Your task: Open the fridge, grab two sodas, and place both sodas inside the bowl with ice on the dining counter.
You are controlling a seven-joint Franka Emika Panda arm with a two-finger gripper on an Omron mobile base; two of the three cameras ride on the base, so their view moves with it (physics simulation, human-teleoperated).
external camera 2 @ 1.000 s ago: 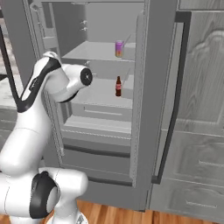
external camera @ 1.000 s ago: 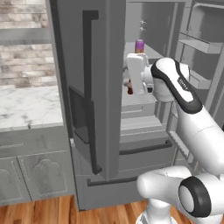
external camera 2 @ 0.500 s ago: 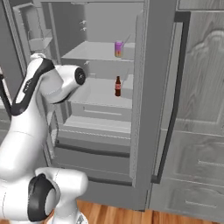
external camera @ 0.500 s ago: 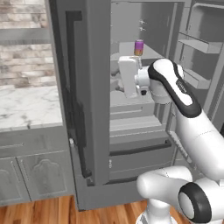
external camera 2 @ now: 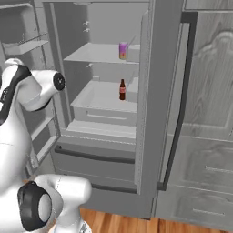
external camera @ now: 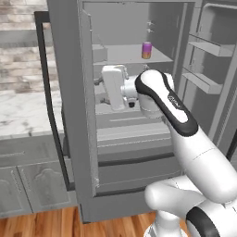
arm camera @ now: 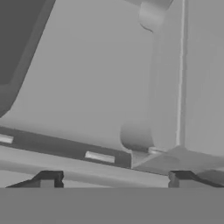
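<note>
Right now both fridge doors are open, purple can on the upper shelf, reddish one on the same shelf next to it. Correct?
Not quite. Both doors of the fridge are open and the purple can is on the upper shelf, but the reddish one stands one shelf lower, below it. The right base view shows this.

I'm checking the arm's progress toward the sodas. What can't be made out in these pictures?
- Left base view: the lower shelf's drink is almost wholly hidden behind the white hand and arm.
- Left base view: the tool's fingers are partly hidden by the white hand.
- Right base view: the reddish soda is too small to read; it looks bottle-shaped.
- Hand view: the view below the fingertips is cut off by a plain grey band.
</note>
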